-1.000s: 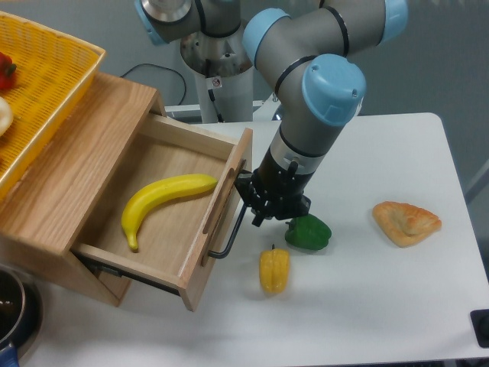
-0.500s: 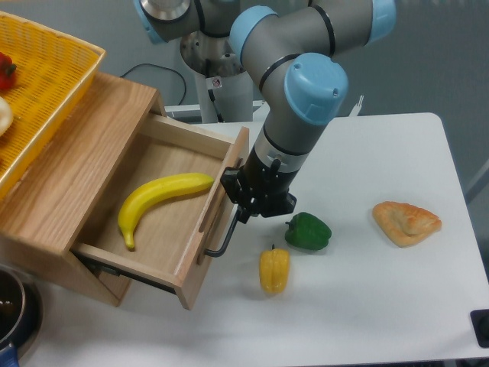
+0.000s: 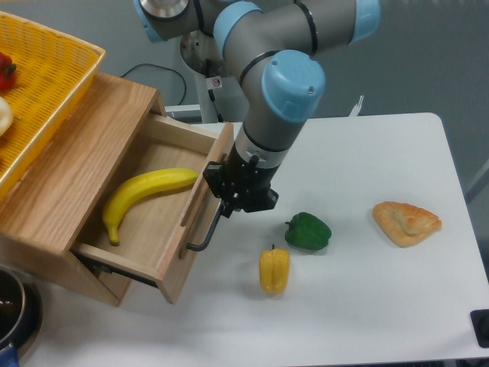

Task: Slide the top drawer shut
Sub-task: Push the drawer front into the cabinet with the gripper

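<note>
The top drawer (image 3: 145, 222) of the light oak wooden box (image 3: 69, 176) stands partly open, with a yellow banana (image 3: 141, 195) lying inside. Its flat front panel (image 3: 195, 214) carries a long black bar handle (image 3: 208, 229). My gripper (image 3: 229, 200) is pressed against the upper part of the front panel, by the handle's top end. Its fingers are dark and packed together against the panel; whether they are open or shut does not show.
A yellow woven basket (image 3: 46, 84) sits on top of the box at the left. A green pepper (image 3: 308, 231), a yellow pepper (image 3: 274, 269) and a pastry (image 3: 406, 222) lie on the white table (image 3: 367, 313). A dark pot (image 3: 11, 306) shows at bottom left.
My gripper has moved left, pushing the drawer front into the box. The drawer is less open than a second ago, and the banana has moved left with it.
</note>
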`<action>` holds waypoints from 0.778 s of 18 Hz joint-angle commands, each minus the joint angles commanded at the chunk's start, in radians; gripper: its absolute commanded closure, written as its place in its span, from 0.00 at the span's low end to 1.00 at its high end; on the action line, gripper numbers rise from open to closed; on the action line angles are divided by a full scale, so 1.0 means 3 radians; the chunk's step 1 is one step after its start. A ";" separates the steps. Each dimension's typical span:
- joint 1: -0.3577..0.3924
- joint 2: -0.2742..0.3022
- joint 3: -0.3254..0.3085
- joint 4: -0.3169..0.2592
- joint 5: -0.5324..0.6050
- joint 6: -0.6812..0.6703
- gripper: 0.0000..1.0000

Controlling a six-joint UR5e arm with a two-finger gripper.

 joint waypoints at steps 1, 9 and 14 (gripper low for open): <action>-0.0010 0.0000 0.0000 0.0000 0.0000 -0.0005 0.92; -0.0138 0.0092 -0.0107 0.0000 0.0041 -0.0010 0.92; -0.0235 0.0097 -0.0118 -0.0005 0.0061 -0.0081 0.92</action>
